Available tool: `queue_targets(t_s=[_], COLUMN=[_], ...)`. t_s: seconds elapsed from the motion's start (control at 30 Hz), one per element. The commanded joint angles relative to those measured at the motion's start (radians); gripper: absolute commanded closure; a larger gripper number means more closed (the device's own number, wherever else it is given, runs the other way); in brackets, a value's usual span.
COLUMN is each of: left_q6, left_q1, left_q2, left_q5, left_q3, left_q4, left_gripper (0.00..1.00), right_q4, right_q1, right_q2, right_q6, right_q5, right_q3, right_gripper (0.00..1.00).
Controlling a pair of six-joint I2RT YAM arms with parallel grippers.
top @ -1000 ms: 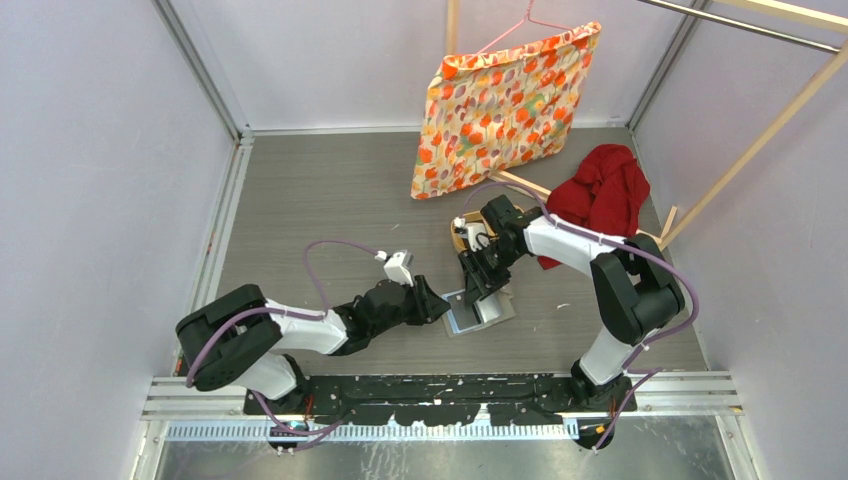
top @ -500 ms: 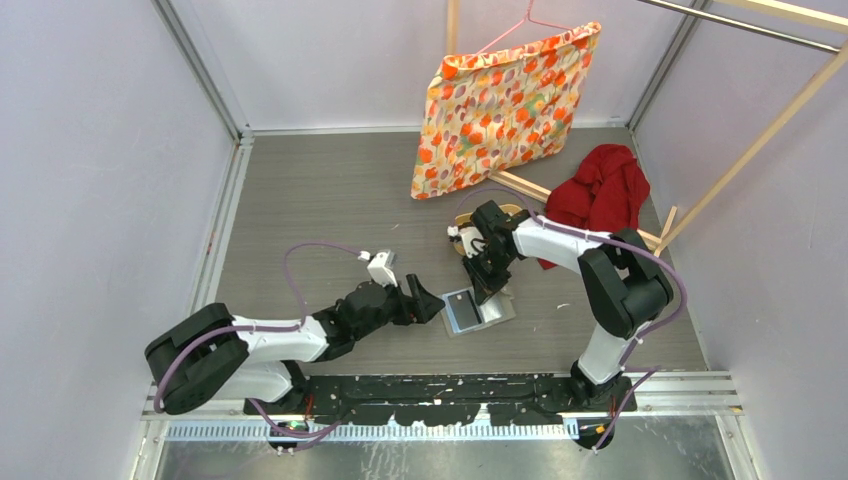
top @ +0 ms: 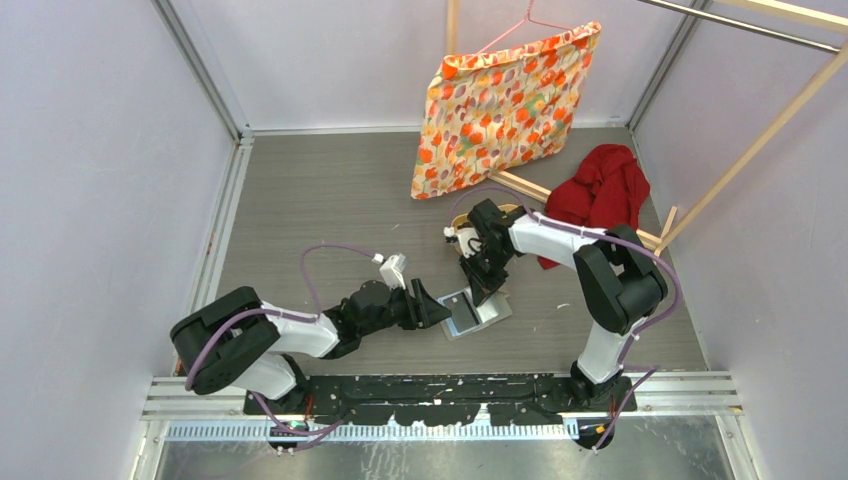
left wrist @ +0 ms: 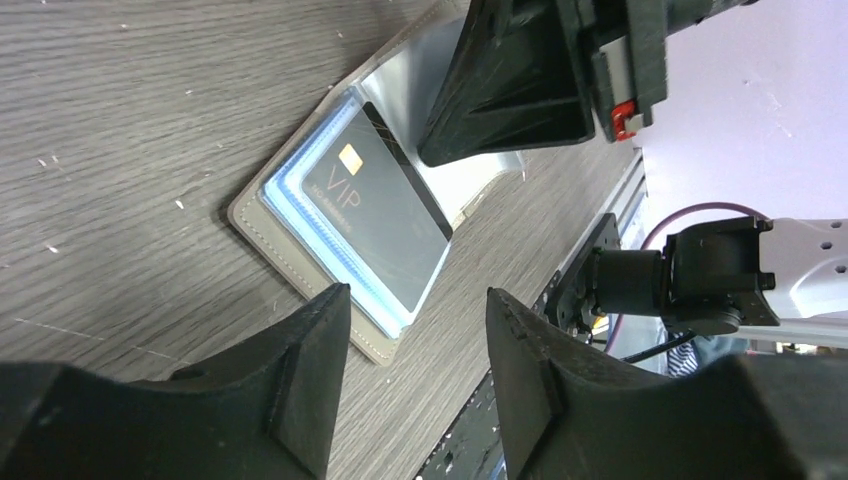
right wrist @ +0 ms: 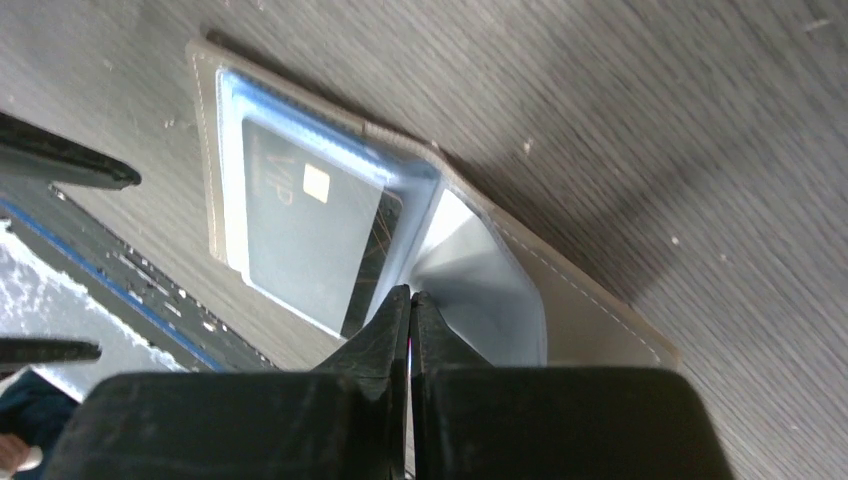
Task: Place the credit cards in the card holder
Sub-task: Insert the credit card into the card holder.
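Card holder [right wrist: 590, 310]: lies unfolded on the table [top: 330, 200], carries the black VIP card [right wrist: 300, 215] mostly inside its clear pocket [right wrist: 232, 200], meets the right gripper [right wrist: 410, 297], spread a second ago, now pinched together empty at the card's exposed end, likely to nudge it home, with left gripper [left wrist: 418, 295] parted, empty, beside.
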Motion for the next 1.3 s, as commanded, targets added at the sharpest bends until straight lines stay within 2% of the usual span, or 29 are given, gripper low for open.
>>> queue_targets(t_s=[0.0,0.2,0.37,0.63,1.03,1.27], left_q6=[-0.039,-0.088,-0.095,-0.087,-0.101,-0.11], left_q1=[0.001,-0.017,-0.048,-0.05,-0.05,-0.05], left_q2=[0.036,0.073,0.101,0.134,0.203,0.154], left_q5=[0.048,0.069,0.02,0.016,0.023,0.019], left_q3=[0.011,0.036,0.03,0.039,0.049,0.053], left_q4=[0.12,0.121,0.123,0.135,0.209,0.196], left_gripper=[0.48,0.61,0.62,0.6,0.58,0.58], right_q4=[-0.11,-0.173,-0.165,-0.124,-0.123,-0.13], right_q1=[-0.031,-0.037,-0.037,-0.038,-0.037,-0.037], right_q2=[-0.05,-0.063,0.003,0.076,0.145,0.167], right_q6=[-0.133,-0.208,-0.135,-0.072,-0.053,-0.051], right_q5=[-0.095,-0.199,-0.347,-0.217,-0.141,-0.132], right_q3=[0.075,0.097,0.109,0.111,0.122,0.127], right_gripper=[0.94,0.92,0.89,0.9,0.9,0.9])
